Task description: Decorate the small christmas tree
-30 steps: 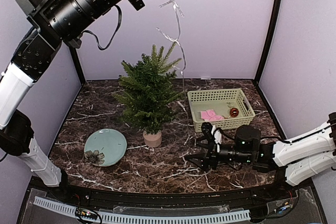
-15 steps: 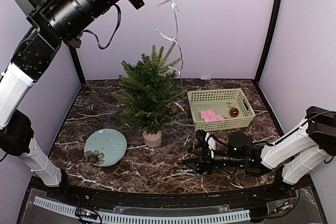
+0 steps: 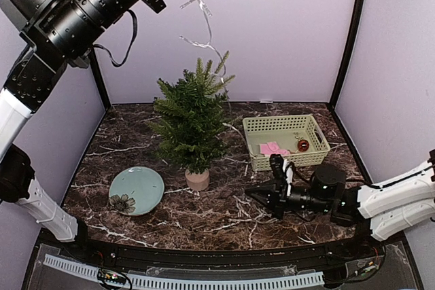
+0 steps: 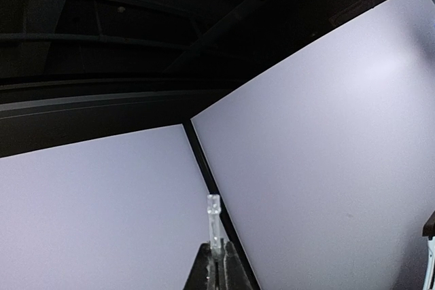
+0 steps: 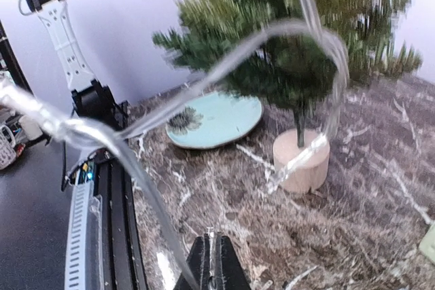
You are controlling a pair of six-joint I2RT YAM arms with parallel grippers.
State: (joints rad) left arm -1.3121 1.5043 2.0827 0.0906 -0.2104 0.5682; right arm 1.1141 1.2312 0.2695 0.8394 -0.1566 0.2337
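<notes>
Hanging from the top edge of the overhead view, a string of lights (image 3: pixel 204 15) is zigzagging down in front of the far wall and is reaching the upper right branches of the tree (image 3: pixel 192 117). The left arm is reaching high over the far left of the scene. In its wrist view the left claw (image 4: pixel 216 259) is pinching the string, with one clear bulb (image 4: pixel 213 225) sticking up out of the clenched fingers.

The tree is standing upright in its small round pot (image 3: pixel 197 180) on the tabletop (image 3: pixel 136 140), a little left of the middle. A pale green plate (image 3: pixel 136 191) is lying flat to the near left of the pot, apart from it. A mesh basket (image 3: pixel 279 121) is sitting to the right of the tree, holding something pink (image 3: pixel 274 149) and a small red ball (image 3: pixel 303 145).

The right arm is lying low along the near right side, its right claw (image 3: pixel 257 197) pointing left towards the pot. In the right wrist view this claw is clenched, and a blurred loop of the string is curving across the tree and running down to the fingers, so it is apparently gripping the strand. Where the string runs between the tree and this claw cannot be made out against the veined tabletop.
</notes>
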